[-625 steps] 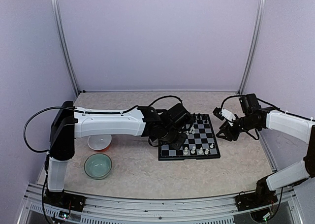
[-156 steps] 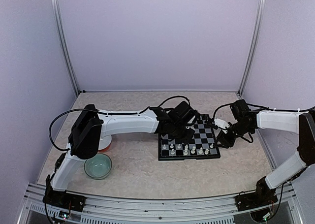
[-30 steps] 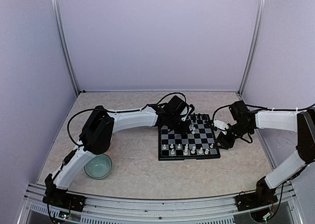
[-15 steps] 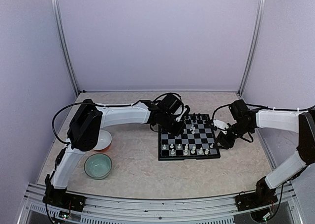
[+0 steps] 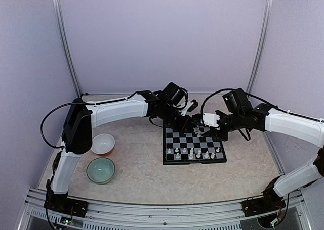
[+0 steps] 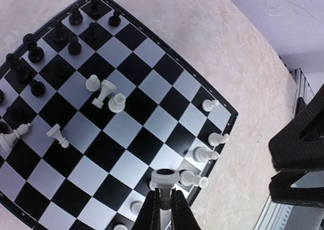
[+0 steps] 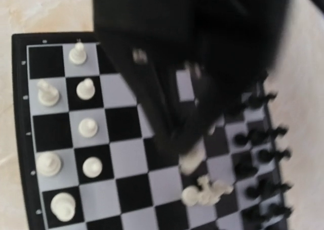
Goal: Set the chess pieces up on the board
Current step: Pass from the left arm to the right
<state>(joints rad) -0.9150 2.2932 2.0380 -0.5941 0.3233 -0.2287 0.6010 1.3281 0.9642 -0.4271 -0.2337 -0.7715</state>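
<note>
Pinching a white piece (image 6: 164,179) above the board (image 6: 101,150).
Left fingers (image 6: 151,216) clamp it toward the worktop's (image 5: 142,182) far edge; right fingers (image 7: 157,113) hover mid-board, part open.

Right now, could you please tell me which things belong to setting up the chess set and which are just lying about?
Job: board, chess pieces, white piece in the left claw.
Lying about: white bowl, pale green bowl.
</note>
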